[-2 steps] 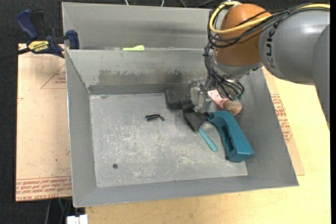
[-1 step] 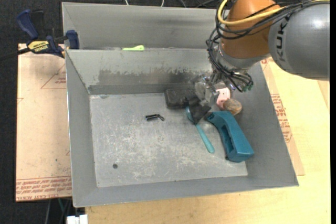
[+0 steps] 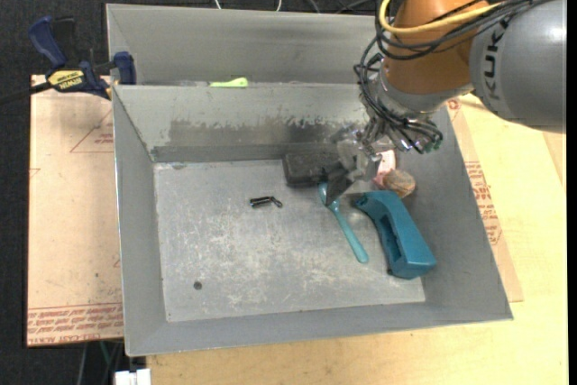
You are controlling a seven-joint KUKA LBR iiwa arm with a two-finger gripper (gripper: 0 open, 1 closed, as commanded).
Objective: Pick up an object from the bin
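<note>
Camera view, arm (image 3: 505,50) bent down from right, jaws over thin teal handle (image 3: 350,234), spread impossible to tell.

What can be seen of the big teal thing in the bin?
The teal thing looks like plastic: a thick bent handle with a blocky lower end. It lies flat on the bin floor, at the right, slantwise. A thin light blue stick lies close along its left; I cannot tell if they touch.

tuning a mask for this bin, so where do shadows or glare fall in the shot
Camera view: light is even and soft; a dim band runs along the foot of the back wall of the bin, darkest by the dark block beside the hand; the teal tool throws little shadow; no hard glare on the floor.
</note>
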